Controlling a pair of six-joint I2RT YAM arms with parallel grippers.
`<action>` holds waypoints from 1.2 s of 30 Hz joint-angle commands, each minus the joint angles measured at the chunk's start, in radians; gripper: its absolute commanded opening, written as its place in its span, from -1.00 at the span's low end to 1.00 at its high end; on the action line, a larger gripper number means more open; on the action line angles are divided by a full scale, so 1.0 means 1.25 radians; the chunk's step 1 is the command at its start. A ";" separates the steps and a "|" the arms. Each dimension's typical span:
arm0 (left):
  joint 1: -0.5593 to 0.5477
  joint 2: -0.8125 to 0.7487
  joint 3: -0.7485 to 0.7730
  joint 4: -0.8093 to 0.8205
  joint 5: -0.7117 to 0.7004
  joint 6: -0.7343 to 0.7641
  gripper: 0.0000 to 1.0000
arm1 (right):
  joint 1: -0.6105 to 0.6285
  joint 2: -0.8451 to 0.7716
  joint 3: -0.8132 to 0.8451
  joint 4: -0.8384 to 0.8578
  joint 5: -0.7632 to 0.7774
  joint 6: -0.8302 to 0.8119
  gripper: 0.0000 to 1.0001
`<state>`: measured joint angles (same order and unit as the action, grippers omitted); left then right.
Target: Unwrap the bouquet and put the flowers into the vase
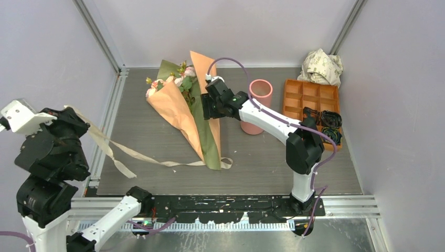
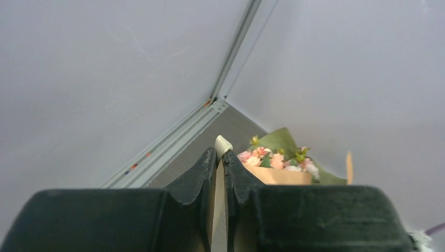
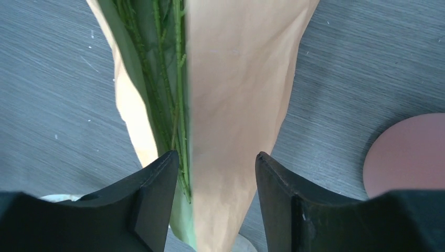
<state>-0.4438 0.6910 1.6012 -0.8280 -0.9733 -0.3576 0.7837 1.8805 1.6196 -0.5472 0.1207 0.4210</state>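
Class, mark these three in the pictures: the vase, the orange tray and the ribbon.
vase [image 1: 253, 126], top external view, lower wall below the arm.
orange tray [image 1: 295, 90], top external view, bare rear-left compartment.
ribbon [image 1: 147, 158], top external view, strand lying on the table.

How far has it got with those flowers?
Early days. Done: the ribbon looks pulled loose, and the bouquet lies partly open. In hand: the left gripper pinches the ribbon, and the right gripper hovers open over the wrap. Left: the flowers lie inside the paper, and the vase holds none.
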 commanded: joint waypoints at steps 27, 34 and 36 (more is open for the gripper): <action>0.680 0.303 -0.219 0.130 1.026 -0.289 0.27 | 0.003 0.084 0.203 0.000 -0.272 0.023 0.40; 0.759 0.282 -0.348 0.210 1.145 -0.336 0.16 | 0.004 0.196 0.285 -0.014 -0.273 0.033 0.33; 0.761 0.271 -0.349 0.202 1.136 -0.322 0.15 | 0.006 0.230 0.303 -0.016 -0.285 0.039 0.23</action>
<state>0.4988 1.0752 1.1530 -0.6556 0.3332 -0.7525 0.7837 2.1414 1.9087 -0.5755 -0.2012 0.4519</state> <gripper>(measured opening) 0.581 0.657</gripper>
